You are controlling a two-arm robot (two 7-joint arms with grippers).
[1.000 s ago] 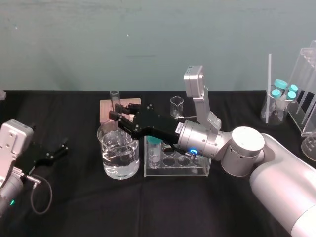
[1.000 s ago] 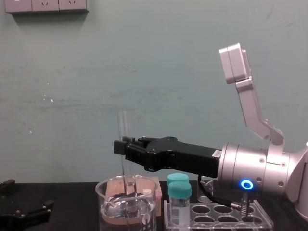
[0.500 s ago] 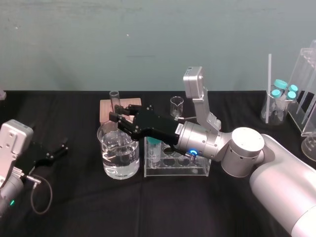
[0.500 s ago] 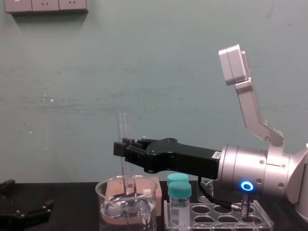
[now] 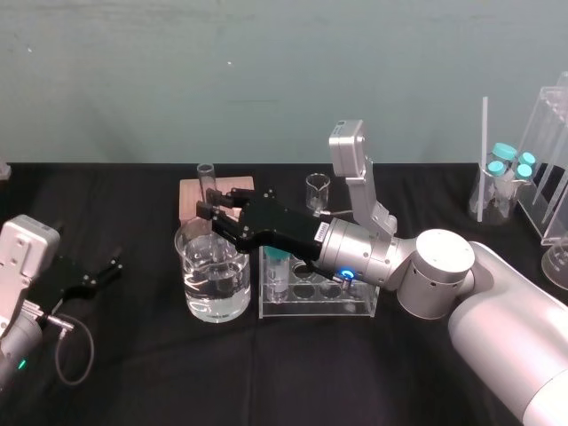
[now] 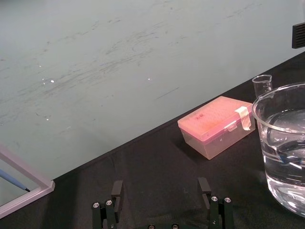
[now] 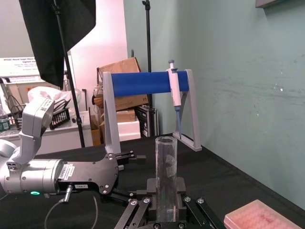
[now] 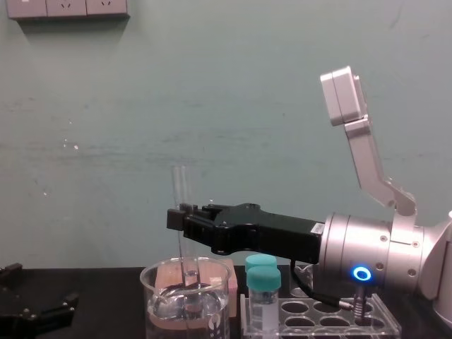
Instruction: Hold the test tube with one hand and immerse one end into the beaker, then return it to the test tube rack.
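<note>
The test tube (image 8: 181, 212) stands upright with my right gripper (image 8: 176, 217) shut on its middle. Its lower end dips into the water of the beaker (image 8: 164, 311). From the head view, the tube's open top (image 5: 206, 170) rises above the right gripper (image 5: 209, 213) over the beaker (image 5: 213, 284). The right wrist view shows the tube (image 7: 166, 176) clamped between the fingers (image 7: 148, 204). The test tube rack (image 5: 355, 300) stands just right of the beaker, under the right forearm, and holds a teal-capped vial (image 5: 280, 264). My left gripper (image 6: 161, 191) rests open on the table at the left.
Behind the beaker lie a pink tip box (image 5: 189, 197) and a tiny beaker (image 5: 318, 191). A flask with teal-capped vials (image 5: 506, 177) and a clear acrylic stand (image 5: 550, 169) occupy the far right. A pipette stand (image 7: 147, 83) rises beyond the left arm.
The right gripper and the tube have sunk very slightly over the beaker. The left arm has stayed still.
</note>
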